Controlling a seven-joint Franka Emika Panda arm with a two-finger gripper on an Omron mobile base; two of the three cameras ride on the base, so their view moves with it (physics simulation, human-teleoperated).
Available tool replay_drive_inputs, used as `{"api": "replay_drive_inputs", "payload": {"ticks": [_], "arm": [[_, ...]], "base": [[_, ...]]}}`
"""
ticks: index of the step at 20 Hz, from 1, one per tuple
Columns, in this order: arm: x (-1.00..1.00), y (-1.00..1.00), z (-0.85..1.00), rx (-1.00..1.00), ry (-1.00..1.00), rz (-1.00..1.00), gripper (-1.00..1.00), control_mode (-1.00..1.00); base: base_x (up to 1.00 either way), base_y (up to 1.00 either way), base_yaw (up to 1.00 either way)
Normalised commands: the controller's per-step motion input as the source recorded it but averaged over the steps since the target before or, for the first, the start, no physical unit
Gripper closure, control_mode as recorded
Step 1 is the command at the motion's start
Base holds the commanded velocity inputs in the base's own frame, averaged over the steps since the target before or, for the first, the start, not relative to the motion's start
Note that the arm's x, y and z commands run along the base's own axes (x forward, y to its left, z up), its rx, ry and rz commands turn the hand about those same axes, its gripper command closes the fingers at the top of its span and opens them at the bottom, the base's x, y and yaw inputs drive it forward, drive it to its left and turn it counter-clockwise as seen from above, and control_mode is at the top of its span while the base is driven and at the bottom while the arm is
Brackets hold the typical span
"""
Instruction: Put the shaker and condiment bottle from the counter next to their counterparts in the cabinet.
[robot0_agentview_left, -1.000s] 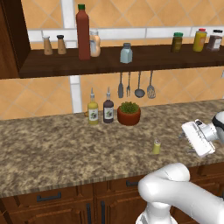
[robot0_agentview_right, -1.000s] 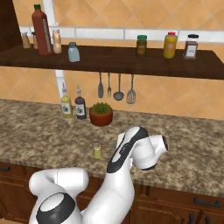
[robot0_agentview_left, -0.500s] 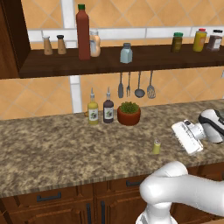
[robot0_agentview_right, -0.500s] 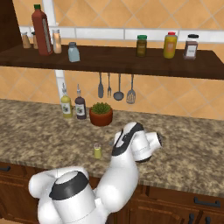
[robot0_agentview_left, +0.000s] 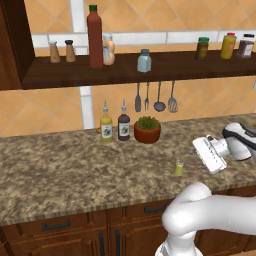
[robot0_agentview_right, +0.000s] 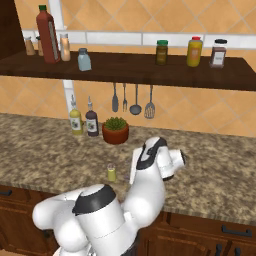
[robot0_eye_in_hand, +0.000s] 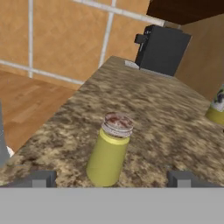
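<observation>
Standing upright on the granite counter (robot0_agentview_left: 60, 165), the shaker (robot0_agentview_left: 179, 168) appears in the left base view near the front edge, at 9 o'clock from the gripper (robot0_agentview_left: 200, 151), close to it but apart. The condiment bottle (robot0_agentview_left: 95, 37) stands on the cabinet (robot0_agentview_left: 125, 72) shelf, just beside the peach-and-white bottle (robot0_agentview_left: 108, 50); the pale blue-grey shaker (robot0_agentview_left: 144, 61) sits at 3 o'clock from both. A potted plant (robot0_agentview_left: 147, 130) lies at 11 o'clock from the shaker.

Right base view: the shaker (robot0_agentview_right: 111, 173) stands at 9 o'clock from the white hand, not touching it. The condiment bottle (robot0_agentview_right: 48, 35) is on the cabinet (robot0_agentview_right: 150, 70) shelf, with the pale blue-grey shaker (robot0_agentview_right: 84, 59) at 3 o'clock.

Hand view: the shaker (robot0_eye_in_hand: 109, 151) stands centred between the two finger tips (robot0_eye_in_hand: 39, 179). The fingers are spread wide, one to each side, neither touching the shaker. A black appliance (robot0_eye_in_hand: 162, 48) stands at 1 o'clock on the counter (robot0_eye_in_hand: 166, 118).
</observation>
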Motion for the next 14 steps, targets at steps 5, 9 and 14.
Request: {"api": "replay_drive_inputs", "payload": {"ticks": [5, 9, 14], "arm": [[0.36, 0.00, -0.12, 0.02, 0.00, 0.00, -1.00, -1.00], [0.04, -0.02, -0.01, 0.00, 0.00, 0.01, -1.00, -1.00], [-0.12, 0.00, -0.12, 0.00, 0.00, 0.00, -1.00, -1.00]], "base": [[0.00, 0.00, 0.00], [0.00, 0.00, 0.00], [0.00, 0.00, 0.00]]}}
